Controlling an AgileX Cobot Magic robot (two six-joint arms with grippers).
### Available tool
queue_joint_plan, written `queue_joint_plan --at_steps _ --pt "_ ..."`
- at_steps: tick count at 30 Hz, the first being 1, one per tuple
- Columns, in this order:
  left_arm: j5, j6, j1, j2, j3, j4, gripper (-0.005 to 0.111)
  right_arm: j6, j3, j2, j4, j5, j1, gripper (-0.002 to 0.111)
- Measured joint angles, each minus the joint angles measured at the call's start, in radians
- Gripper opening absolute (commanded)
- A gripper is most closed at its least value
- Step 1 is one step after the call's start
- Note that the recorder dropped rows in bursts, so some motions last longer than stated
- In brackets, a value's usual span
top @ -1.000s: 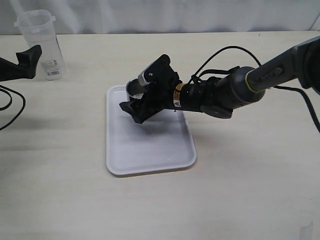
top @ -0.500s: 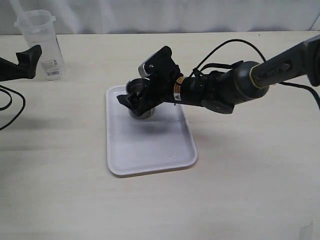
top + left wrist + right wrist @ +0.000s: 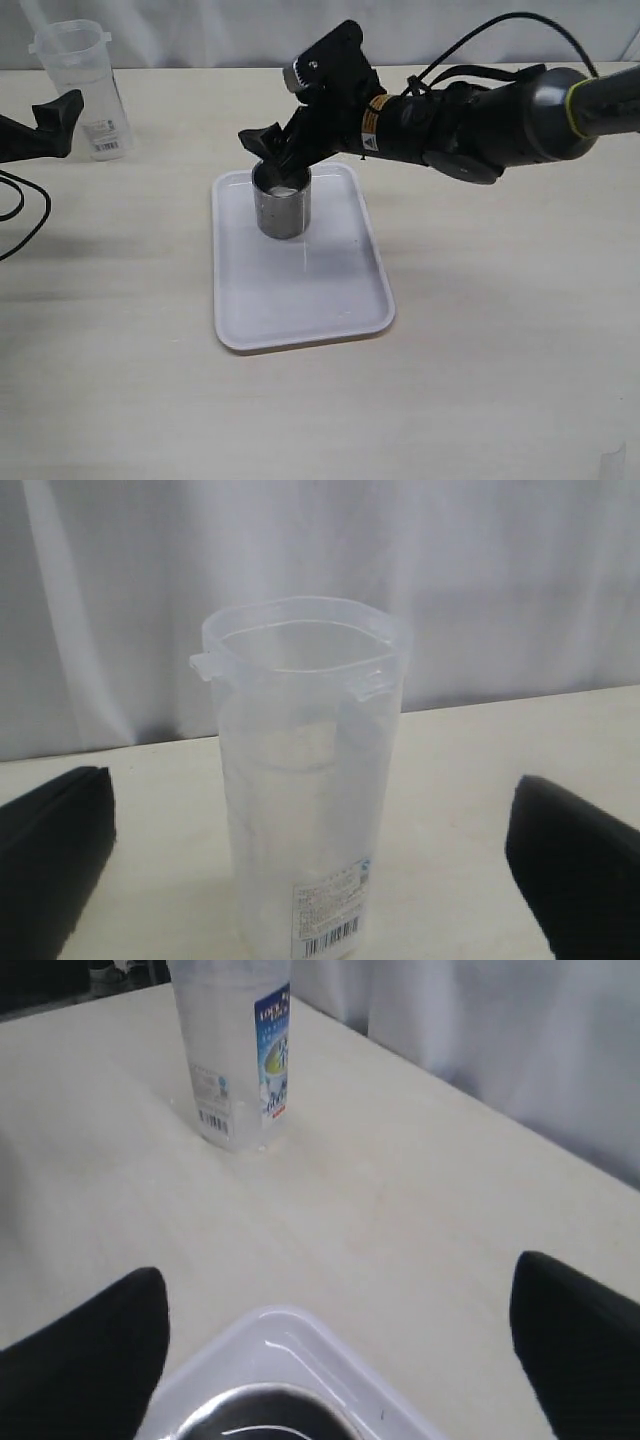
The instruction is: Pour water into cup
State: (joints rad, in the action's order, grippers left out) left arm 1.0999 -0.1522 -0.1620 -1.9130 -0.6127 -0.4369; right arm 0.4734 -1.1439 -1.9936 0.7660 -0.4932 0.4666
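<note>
The steel cup [image 3: 281, 205] stands upright on the far end of the white tray [image 3: 300, 300]; its rim shows in the right wrist view [image 3: 262, 1412]. My right gripper [image 3: 276, 150] hovers just above and behind the cup, open and empty; in its own view [image 3: 330, 1360] the fingers [image 3: 85, 1360] stand wide apart. My left gripper [image 3: 55, 125] is open at the far left, with the translucent container [image 3: 85, 90] between its spread fingers [image 3: 50, 855], untouched. I cannot make out any water in the cup or the container [image 3: 305, 780].
The tray lies mid-table on the pale wooden tabletop [image 3: 500, 350]. The labelled container also shows in the right wrist view [image 3: 235, 1050], far beyond the tray [image 3: 290, 1335]. A white curtain backs the table. Black cables trail from both arms.
The right gripper was down around the cup on the tray; it has lifted up and back, open. The cup now stands free and upright. The left arm has not moved.
</note>
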Motion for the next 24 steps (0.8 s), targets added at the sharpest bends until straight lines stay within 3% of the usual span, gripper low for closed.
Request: queue_joint_plan --at_steps 8,11,18,24 --pt "0.038 0.0 0.0 0.036 0.035 0.0 0.105 0.023 0.018 0.176 0.006 0.075 0.0 0.018" --pt "0.013 0.0 0.0 0.106 0.052 0.0 0.105 0.047 0.018 0.236 0.006 0.152 0.0 0.004" --pt "-0.256 -0.004 0.0 0.346 0.059 0.0 0.105 0.058 0.115 0.419 0.006 0.198 0.0 0.004" --pt "-0.518 -0.11 0.0 0.591 0.059 -0.047 0.105 0.058 0.251 0.631 0.006 0.202 0.0 0.004"
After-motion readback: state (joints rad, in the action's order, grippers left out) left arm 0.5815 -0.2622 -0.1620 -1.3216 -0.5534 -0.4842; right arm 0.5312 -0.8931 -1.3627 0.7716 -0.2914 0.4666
